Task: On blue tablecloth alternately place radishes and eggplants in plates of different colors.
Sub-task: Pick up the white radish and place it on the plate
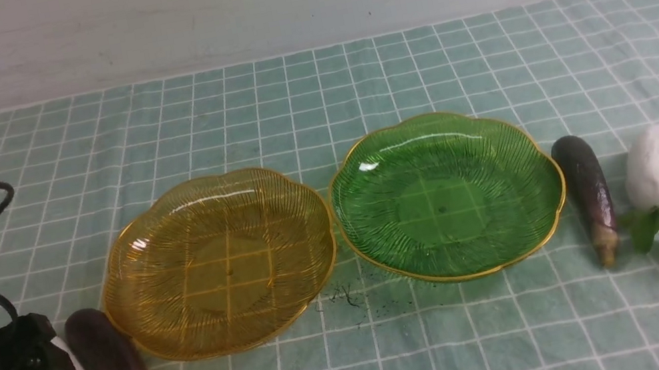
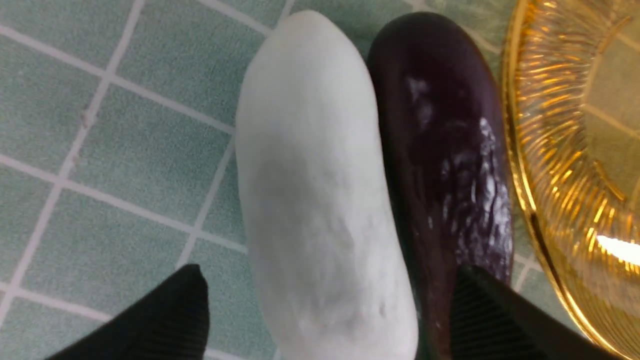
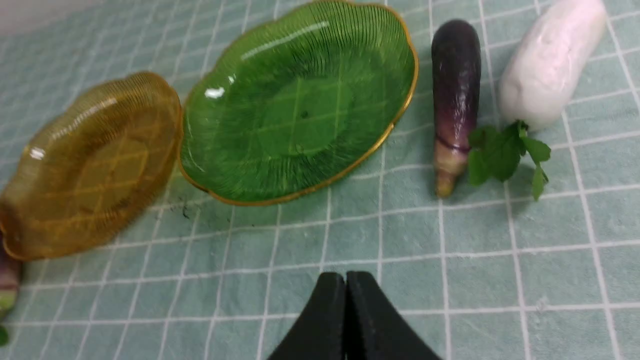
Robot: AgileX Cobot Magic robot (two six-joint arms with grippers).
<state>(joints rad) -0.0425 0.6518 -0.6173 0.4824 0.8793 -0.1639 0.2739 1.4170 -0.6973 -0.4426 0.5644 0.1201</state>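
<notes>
Two ribbed, scalloped, gold-rimmed plates (image 1: 218, 262), amber and green, two plump matte radishes (image 1: 655, 165), two glossy eggplants (image 1: 584, 187), left claw (image 2: 327, 280) spread over one radish, right claw (image 3: 345, 280) closed

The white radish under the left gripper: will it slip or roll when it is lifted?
The radish is plump and rounded, so it would likely roll if nudged sideways. Its matte skin probably grips better than the glossy eggplant beside it. One finger of the left gripper sits over that eggplant, so it may be disturbed.
</notes>
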